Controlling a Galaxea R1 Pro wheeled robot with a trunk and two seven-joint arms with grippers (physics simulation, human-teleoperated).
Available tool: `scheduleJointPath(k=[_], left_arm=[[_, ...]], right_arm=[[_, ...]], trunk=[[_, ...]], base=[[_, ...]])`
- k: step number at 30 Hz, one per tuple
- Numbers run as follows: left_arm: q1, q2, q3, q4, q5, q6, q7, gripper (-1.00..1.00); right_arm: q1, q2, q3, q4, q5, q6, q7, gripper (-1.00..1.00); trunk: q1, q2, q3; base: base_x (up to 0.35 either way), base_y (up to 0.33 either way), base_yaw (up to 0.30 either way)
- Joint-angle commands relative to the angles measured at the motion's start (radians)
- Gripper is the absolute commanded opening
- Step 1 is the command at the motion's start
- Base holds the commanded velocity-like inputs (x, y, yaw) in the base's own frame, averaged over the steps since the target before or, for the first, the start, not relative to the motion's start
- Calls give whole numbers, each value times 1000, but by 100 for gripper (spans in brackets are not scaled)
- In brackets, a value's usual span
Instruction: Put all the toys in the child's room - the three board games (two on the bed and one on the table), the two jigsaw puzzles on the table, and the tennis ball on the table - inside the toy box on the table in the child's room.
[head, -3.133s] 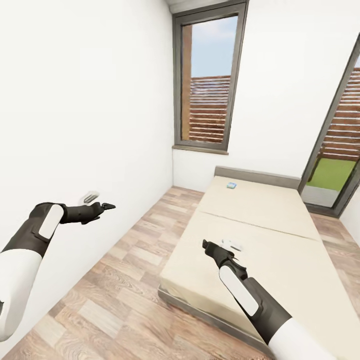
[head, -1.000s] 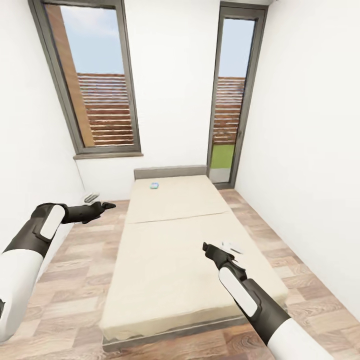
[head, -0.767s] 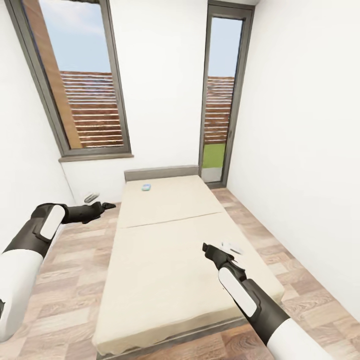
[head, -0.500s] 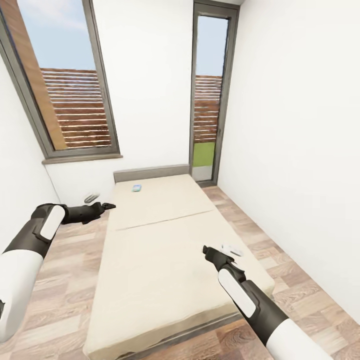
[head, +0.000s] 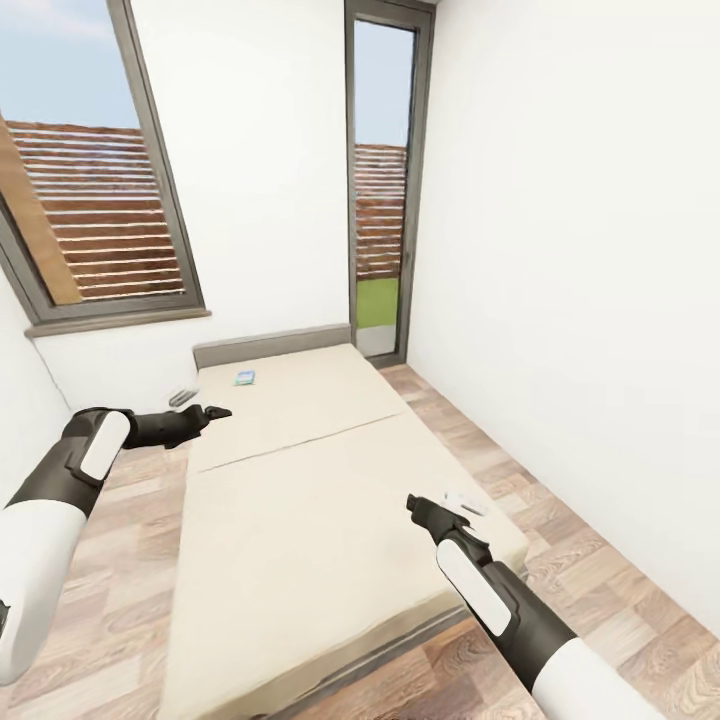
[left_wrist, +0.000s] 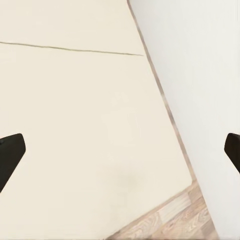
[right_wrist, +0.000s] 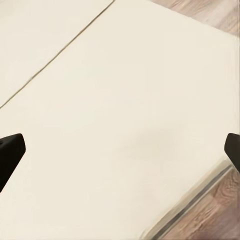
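Facing the bed (head: 300, 480), I carry nothing: both grippers (head: 213, 411) (head: 418, 508) gape wide; the blue game (head: 245, 378) awaits, nothing visibly boxed yet.

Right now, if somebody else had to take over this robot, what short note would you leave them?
Left gripper: open, empty, held out over the mattress.
Right gripper: open, empty, over the near end of the mattress.
Blue board game: lying flat near the grey headboard, far from both grippers.
The small white thing just beyond the right gripper is part of the robot's right wrist.
Done: nothing is held and no toy is seen put away.
Left: approach the bed, pick up the games, carry them to the toy box, then the other toys.
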Motion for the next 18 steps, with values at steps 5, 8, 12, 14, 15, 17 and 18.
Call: scheduleJointPath(k=[5, 8, 12, 14, 15, 17, 18], left_arm=[[0, 0, 3, 0, -6, 5, -7, 100], [0, 0, 3, 0, -6, 5, -7, 100], [0, 0, 3, 0, -6, 5, -7, 100], [0, 0, 3, 0, -6, 5, -7, 100], [0, 0, 3, 0, -6, 5, -7, 100], [0, 0, 3, 0, -6, 5, -7, 100], [0, 0, 3, 0, -6, 5, -7, 100]], right_arm=[[-2, -1, 4, -1, -3, 4, -7, 100], [-2, -1, 5, -1, -3, 2, -8, 100], [-2, 0, 5, -1, -2, 0, -8, 100], [-2, 0, 4, -1, -1, 0, -8, 100], [-2, 0, 2, -2, -1, 0, -9, 100], [-2, 0, 1, -2, -1, -1, -9, 100], [-2, 0, 1, -2, -1, -1, -9, 100]], trunk=[[1, -2, -8], [1, -2, -11], [1, -2, -16], [1, -2, -18], [1, -2, -18], [1, -2, -19], [1, -2, -19]], base=[[0, 40, -224], [0, 29, -217], [0, 151, -196], [0, 200, -125], [0, 134, -71], [0, 96, -51], [0, 69, -36]])
